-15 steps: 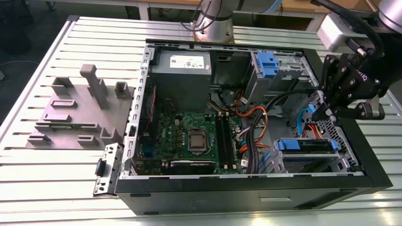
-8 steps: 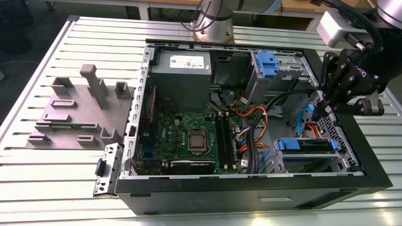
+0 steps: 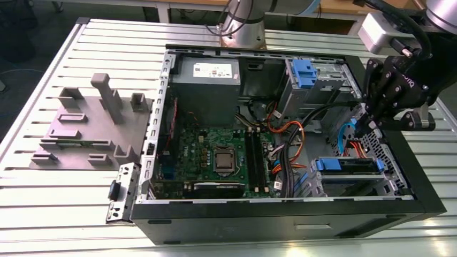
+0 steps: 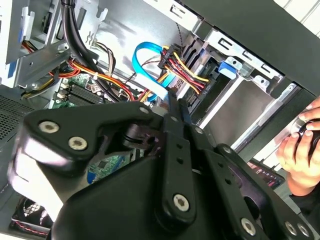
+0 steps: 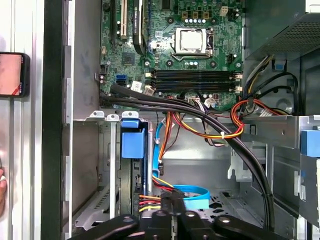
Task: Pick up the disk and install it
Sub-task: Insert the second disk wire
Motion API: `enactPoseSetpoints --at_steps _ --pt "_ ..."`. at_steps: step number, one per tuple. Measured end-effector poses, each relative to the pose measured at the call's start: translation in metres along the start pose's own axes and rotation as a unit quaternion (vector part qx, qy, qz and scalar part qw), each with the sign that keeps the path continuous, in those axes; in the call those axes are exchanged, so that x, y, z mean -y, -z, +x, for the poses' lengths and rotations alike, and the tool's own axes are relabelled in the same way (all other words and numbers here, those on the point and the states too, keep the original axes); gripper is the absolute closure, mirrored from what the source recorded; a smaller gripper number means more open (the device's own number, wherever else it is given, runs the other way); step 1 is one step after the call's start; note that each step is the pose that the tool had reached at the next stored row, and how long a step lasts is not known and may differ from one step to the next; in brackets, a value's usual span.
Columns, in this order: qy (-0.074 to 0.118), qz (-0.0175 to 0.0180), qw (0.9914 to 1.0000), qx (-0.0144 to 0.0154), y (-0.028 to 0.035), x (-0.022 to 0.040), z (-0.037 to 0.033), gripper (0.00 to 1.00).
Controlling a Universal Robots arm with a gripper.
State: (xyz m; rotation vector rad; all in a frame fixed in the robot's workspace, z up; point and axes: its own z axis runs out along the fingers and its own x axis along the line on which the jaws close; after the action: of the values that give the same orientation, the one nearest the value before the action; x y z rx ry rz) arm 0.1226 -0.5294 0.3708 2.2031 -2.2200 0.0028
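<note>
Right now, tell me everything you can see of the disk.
The disk sits in the metal drive cage at the exterior view's right, near the case's front edge. A bright blue plastic carrier frames a flat, dark-looking rectangle; its label cannot be made out. It stands on edge, seated between the cage walls. The claw hangs clear of it, holding nothing.

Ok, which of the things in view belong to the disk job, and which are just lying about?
Job: disk in its blue carrier, sitting in the computer case; gripper, shut, close by.
Lying about: grey holder plate, phone, blue clip, a person's hand.
</note>
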Motion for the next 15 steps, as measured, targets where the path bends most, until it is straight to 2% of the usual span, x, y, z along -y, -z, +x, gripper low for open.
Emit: enactPoseSetpoints --at_steps 1,2,3,15 --pt "0.0 0.0 1.0 0.0 0.0 0.0 -0.0002 0.83" --pt "0.0 0.0 1.0 -0.0001 0.0 0.0 -0.0002 0.83" --pt "0.0 0.0 1.0 0.0 0.0 0.0 -0.0002 0.76" --pt "0.0 0.0 1.0 -0.0005 -0.0014 0.0 -0.0035 0.76"
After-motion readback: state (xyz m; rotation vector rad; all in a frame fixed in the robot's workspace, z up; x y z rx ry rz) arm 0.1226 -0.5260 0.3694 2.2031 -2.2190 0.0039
